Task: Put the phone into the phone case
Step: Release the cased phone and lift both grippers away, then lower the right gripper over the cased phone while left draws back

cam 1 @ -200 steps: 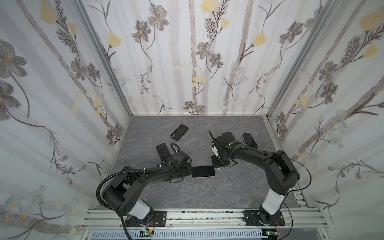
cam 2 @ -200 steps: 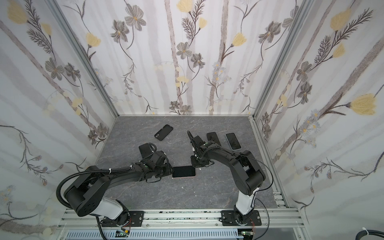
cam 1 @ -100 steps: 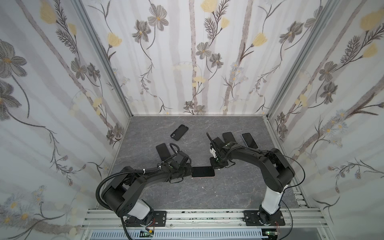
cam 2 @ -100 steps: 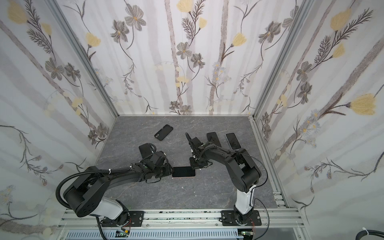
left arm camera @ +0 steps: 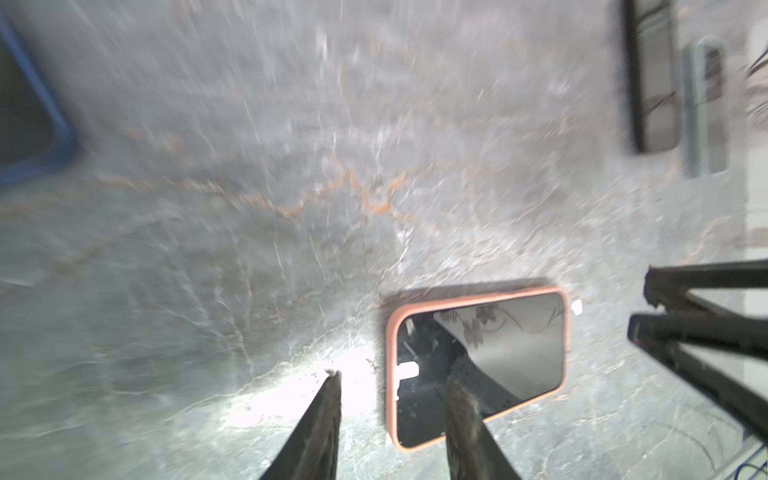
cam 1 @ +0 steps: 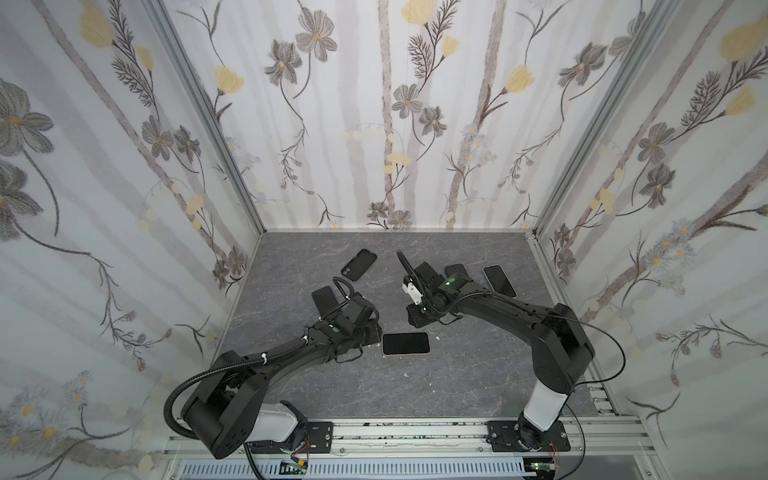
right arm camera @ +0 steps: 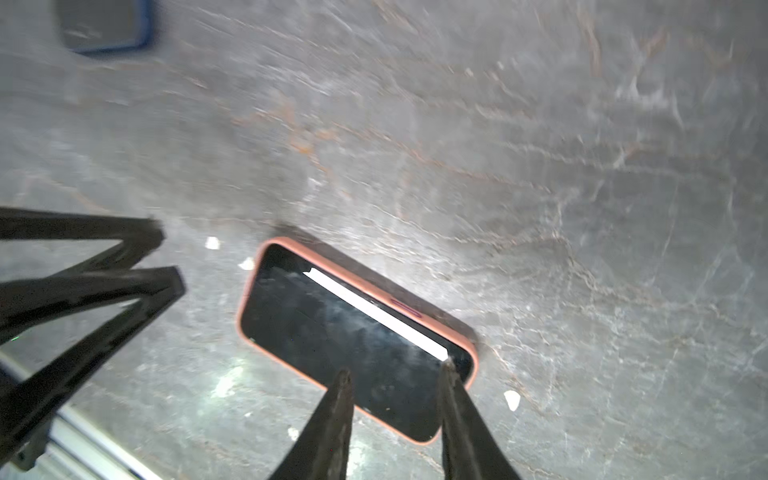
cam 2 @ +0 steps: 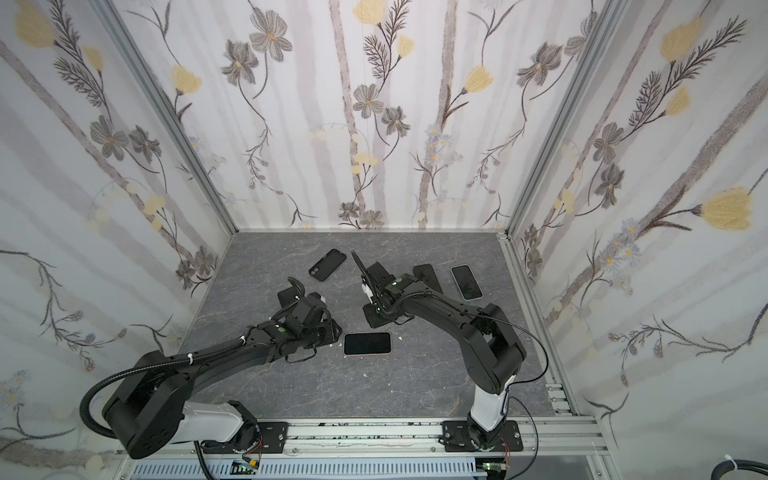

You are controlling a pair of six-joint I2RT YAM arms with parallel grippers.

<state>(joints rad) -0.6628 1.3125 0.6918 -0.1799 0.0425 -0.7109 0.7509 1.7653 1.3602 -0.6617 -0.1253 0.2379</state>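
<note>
Phone (cam 1: 405, 343), screen up in a salmon case (right arm camera: 357, 282), lies flat mid-desk (cam 1: 457, 386), its long axis running left-right in both top views. Left gripper (left arm camera: 392, 376) and right gripper (right arm camera: 395, 368) each have their fingers apart, holding nothing.

— What colour is the glossy black-screened flat phone (cam 1: 405, 343) trimmed in?
— A salmon-pink rubbery phone case (right arm camera: 374, 297) rims it.
— And the stone-look tabletop (cam 1: 457, 382)?
— Dark grey, with pale veins and rusty streaks.
— The flat wall panels (cam 1: 374, 124)?
— White with grey stripes and grey and yellow flowers. Another slim rectangular case (right arm camera: 99, 20) is blue-edged.
</note>
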